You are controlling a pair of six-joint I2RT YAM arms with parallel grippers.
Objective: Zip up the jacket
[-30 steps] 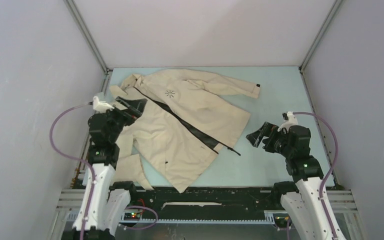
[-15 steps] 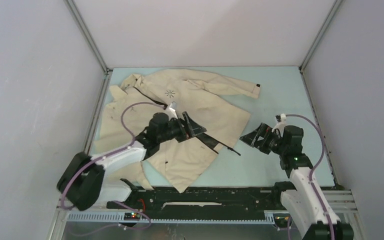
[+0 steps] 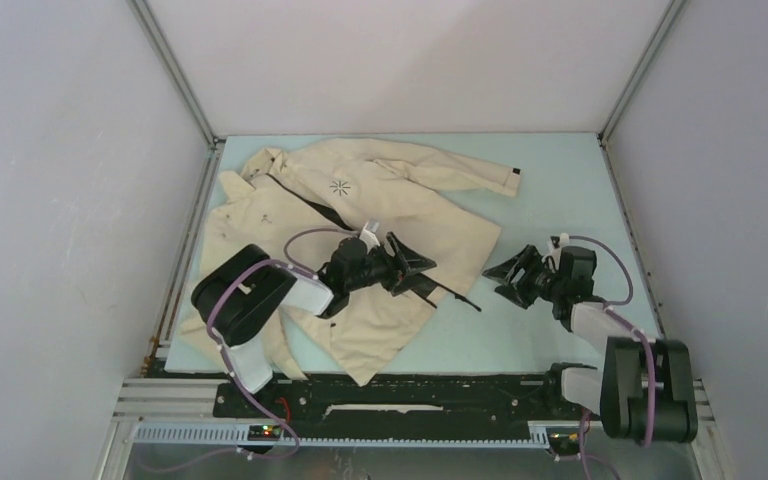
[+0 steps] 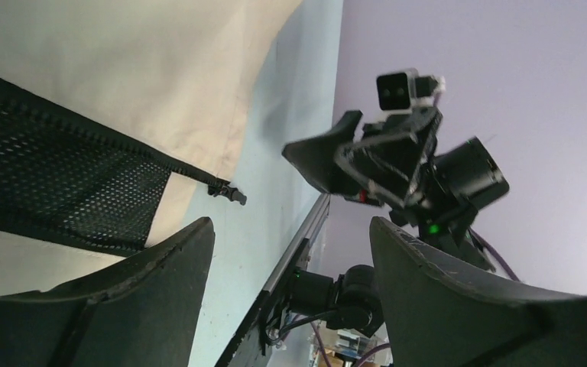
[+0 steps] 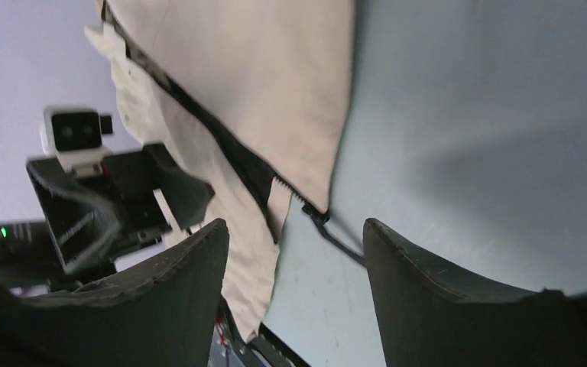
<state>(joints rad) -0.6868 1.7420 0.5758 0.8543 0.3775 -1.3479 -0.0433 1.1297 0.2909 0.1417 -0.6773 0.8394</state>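
The beige jacket [image 3: 360, 205] lies spread flat on the light blue table [image 3: 560, 180], front up, with its starburst logo [image 3: 340, 186] showing. Its dark zipper [image 3: 305, 205] runs diagonally from the collar, unjoined, and its lower end [image 3: 468, 301] trails onto the table. My left gripper [image 3: 426, 272] is open, low over the jacket's lower front beside the black mesh lining [image 4: 53, 191]. The zipper end [image 4: 226, 191] lies just beyond its tips [image 4: 290, 223]. My right gripper [image 3: 498, 281] is open over bare table, facing the zipper end [image 5: 322, 220] with nothing between its jaws [image 5: 294, 227].
A sleeve with a black cuff tab [image 3: 513, 181] reaches toward the back right. White walls enclose the table on three sides. A black frame rail [image 3: 410, 385] runs along the near edge. The two grippers face each other, a short gap apart.
My left arm swung from the table's left edge across the jacket to its lower front. The right arm dropped lower and shifted slightly left. Both pairs of jaws narrowed a little.
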